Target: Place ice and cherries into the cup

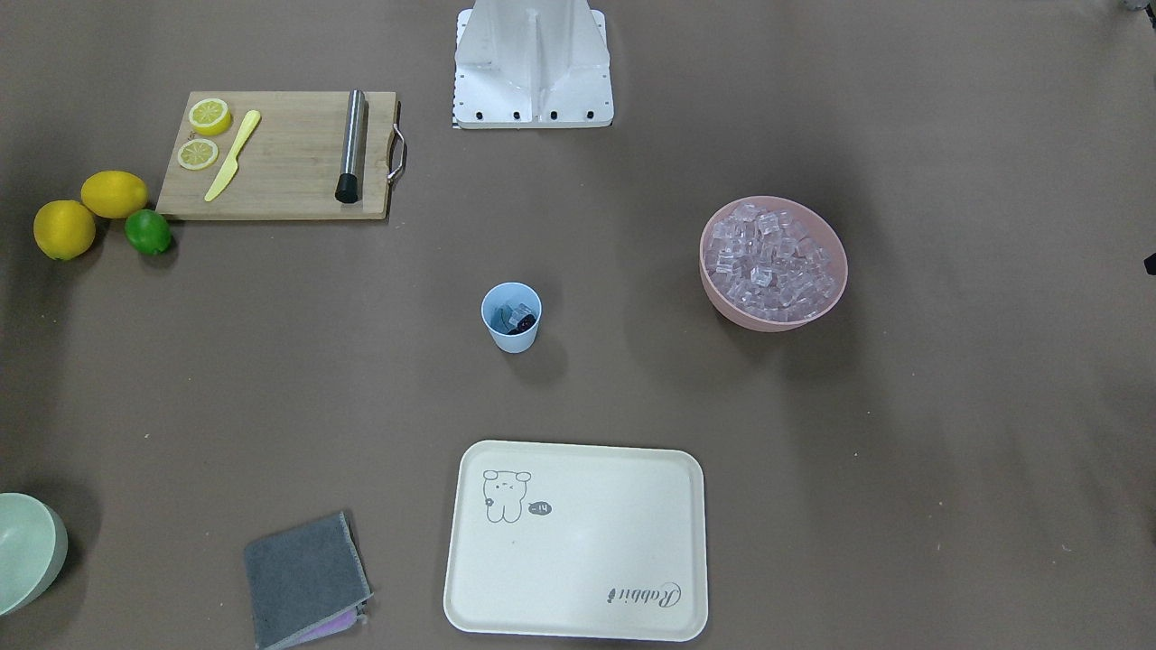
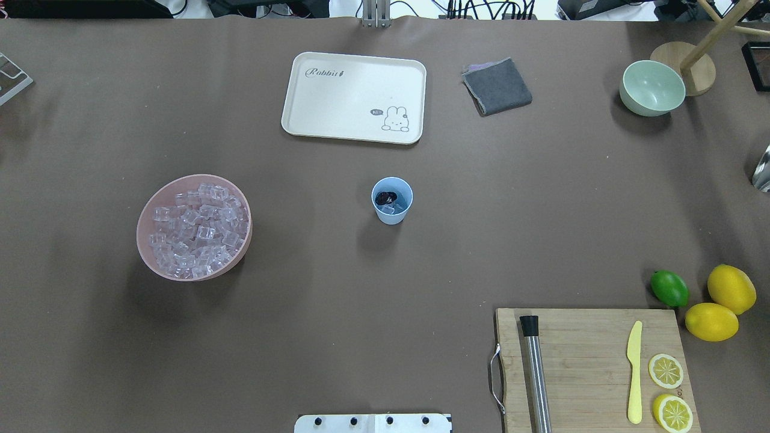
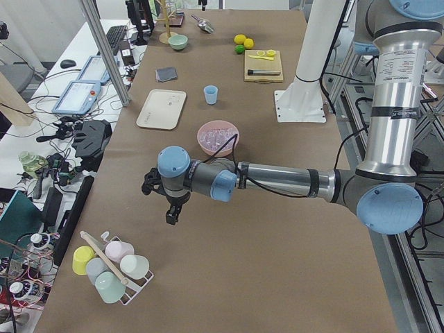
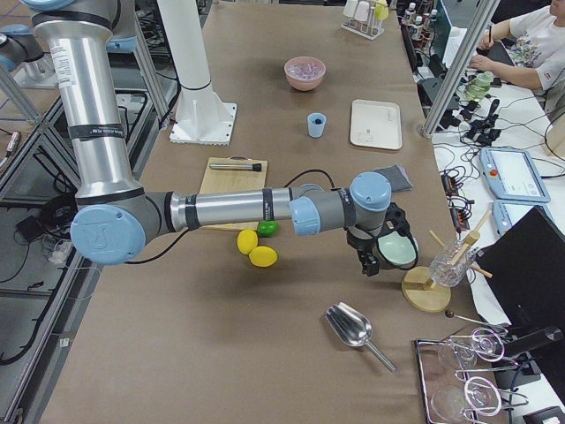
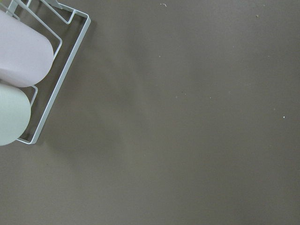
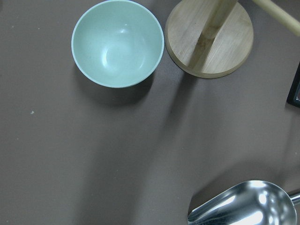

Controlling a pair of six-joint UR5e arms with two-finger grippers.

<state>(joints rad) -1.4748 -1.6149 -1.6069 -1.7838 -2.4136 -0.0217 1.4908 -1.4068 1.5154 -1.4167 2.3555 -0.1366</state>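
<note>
the cup (image 2: 391, 201) stands at the middle of the bench (image 2: 385, 313) with cherries (image 2: 385, 197) and ice (image 1: 522, 314) inside, so filling appears complete. the left claw (image 3: 171, 216) and right claw (image 4: 368, 265) hang over opposite bench ends; i cannot tell whether either is apart or together. the next move calls only for a check of the contents.

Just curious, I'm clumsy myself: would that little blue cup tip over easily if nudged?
Probably fairly easily: the cup narrows toward its base. It looks like thin plastic, so likely light. The ice and cherries inside may steady it slightly.
</note>
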